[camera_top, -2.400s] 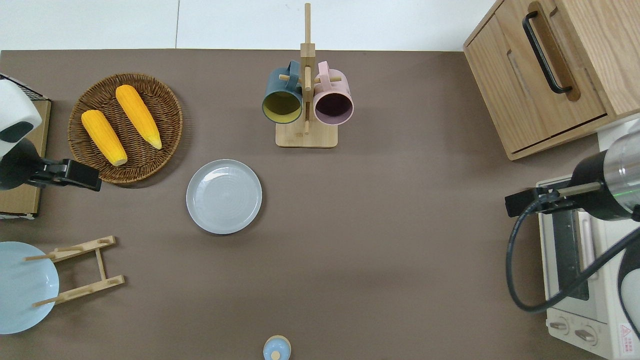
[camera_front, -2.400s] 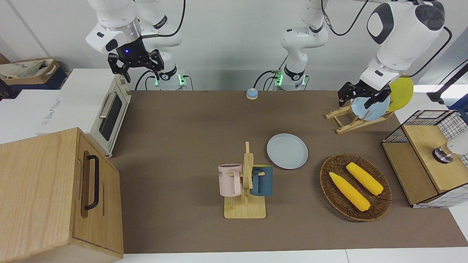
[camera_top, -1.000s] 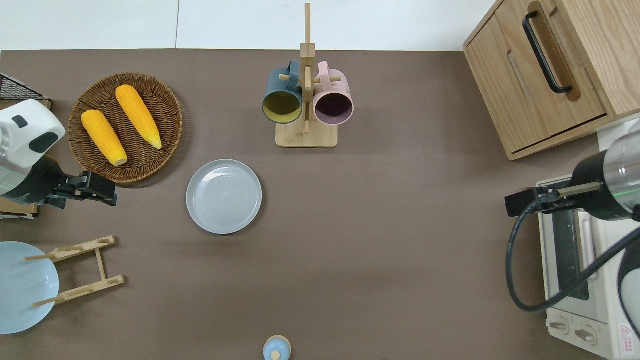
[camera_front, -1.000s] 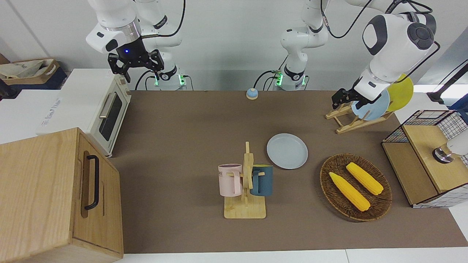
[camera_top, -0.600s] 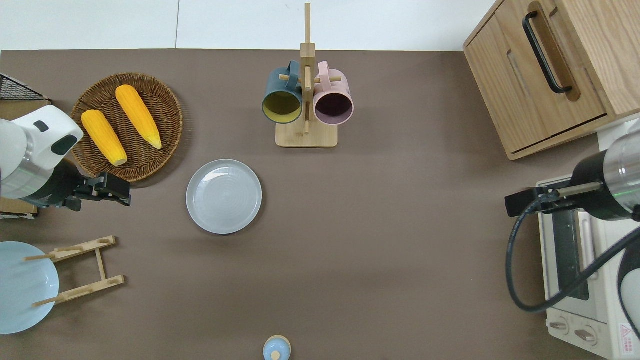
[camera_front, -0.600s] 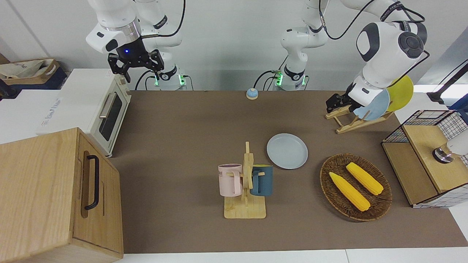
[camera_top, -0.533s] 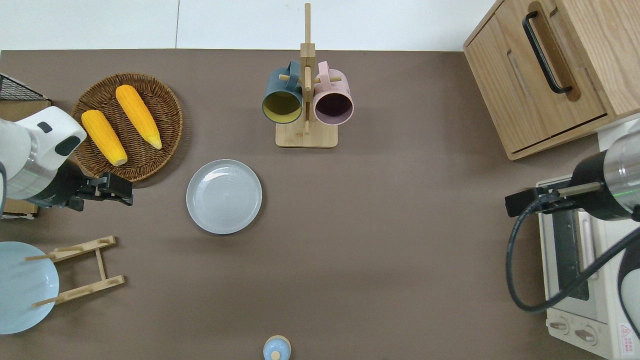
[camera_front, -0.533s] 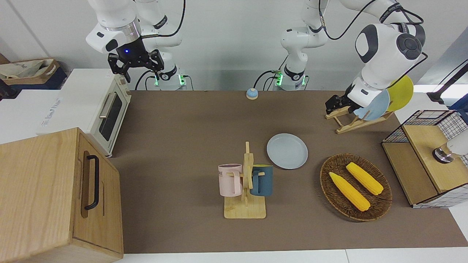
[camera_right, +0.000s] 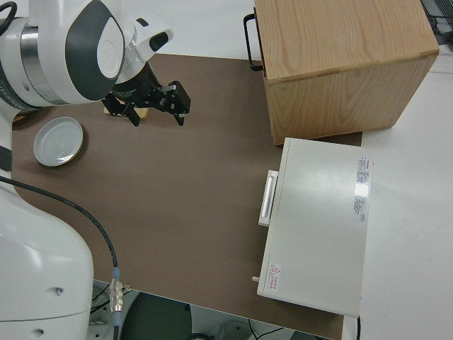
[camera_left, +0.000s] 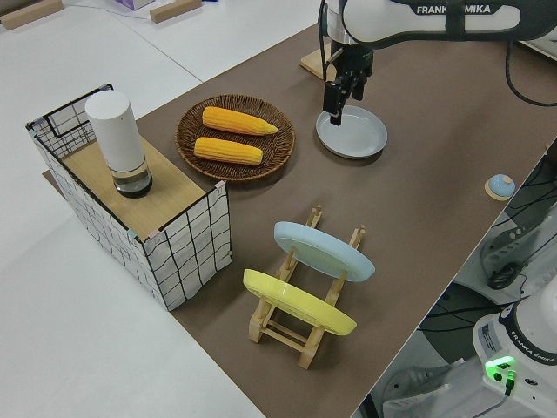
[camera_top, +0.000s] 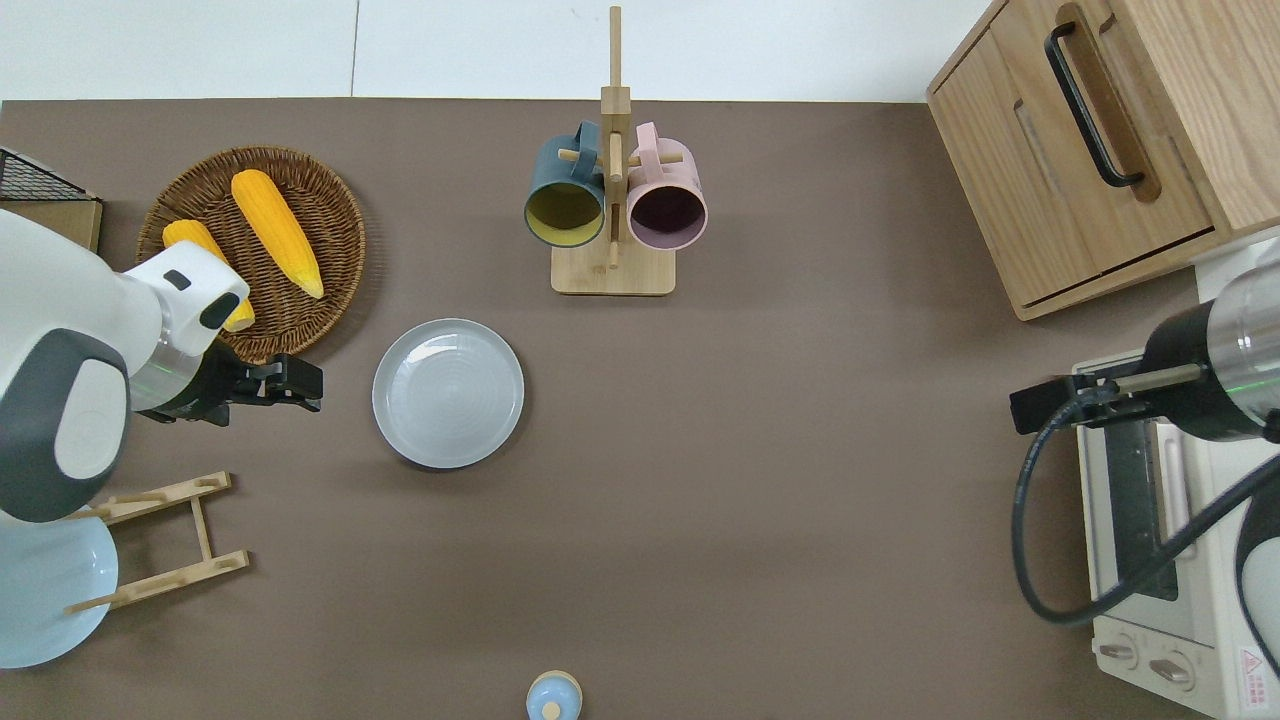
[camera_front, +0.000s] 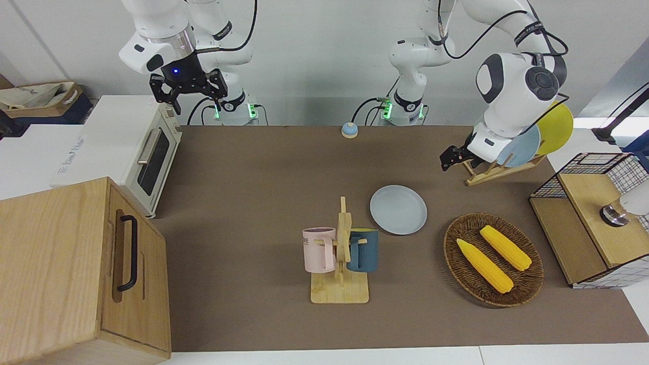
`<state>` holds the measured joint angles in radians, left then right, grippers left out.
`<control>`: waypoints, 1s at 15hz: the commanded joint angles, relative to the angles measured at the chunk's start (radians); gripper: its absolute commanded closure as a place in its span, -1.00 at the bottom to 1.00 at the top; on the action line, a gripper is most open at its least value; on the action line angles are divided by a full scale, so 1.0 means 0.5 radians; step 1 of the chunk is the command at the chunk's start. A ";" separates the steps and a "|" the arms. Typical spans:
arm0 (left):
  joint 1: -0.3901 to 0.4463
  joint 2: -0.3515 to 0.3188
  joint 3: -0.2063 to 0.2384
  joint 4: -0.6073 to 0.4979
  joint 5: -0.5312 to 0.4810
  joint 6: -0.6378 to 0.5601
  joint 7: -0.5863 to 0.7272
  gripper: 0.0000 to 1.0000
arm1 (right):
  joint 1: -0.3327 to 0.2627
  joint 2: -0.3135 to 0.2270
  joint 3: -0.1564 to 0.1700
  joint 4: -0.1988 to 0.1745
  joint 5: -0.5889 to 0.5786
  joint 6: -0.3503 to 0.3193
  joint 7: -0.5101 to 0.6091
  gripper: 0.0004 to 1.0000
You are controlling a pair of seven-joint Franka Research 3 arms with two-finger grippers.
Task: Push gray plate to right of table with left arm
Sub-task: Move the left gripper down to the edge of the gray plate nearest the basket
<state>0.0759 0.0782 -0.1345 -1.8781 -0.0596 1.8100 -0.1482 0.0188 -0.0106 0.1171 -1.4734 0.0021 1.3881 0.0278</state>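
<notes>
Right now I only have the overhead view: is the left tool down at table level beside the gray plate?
Observer: No. The front view shows the left tool up in the air above the table, not touching the gray plate.
Operator: The wrist covers part of the basket. What's under it?
Observer: The rest of a corn cob. Both corn cobs lie inside the wicker basket, and the arm touches neither.

Two corn cobs (camera_front: 493, 256) in wicker basket (camera_front: 527, 289), mug rack (camera_front: 341, 272) with two mugs, toaster oven (camera_front: 144, 157), wooden cabinet (camera_front: 61, 274)
</notes>
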 commanded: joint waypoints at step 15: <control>-0.182 -0.061 -0.001 -0.714 -0.056 0.914 -0.268 -0.98 | -0.041 -0.013 0.030 0.008 0.020 -0.024 0.003 -0.97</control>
<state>-0.0098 0.0682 -0.1408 -2.1792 -0.0707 2.2081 -0.2718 0.0188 -0.0106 0.1171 -1.4734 0.0021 1.3881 0.0278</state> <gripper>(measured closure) 0.004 0.013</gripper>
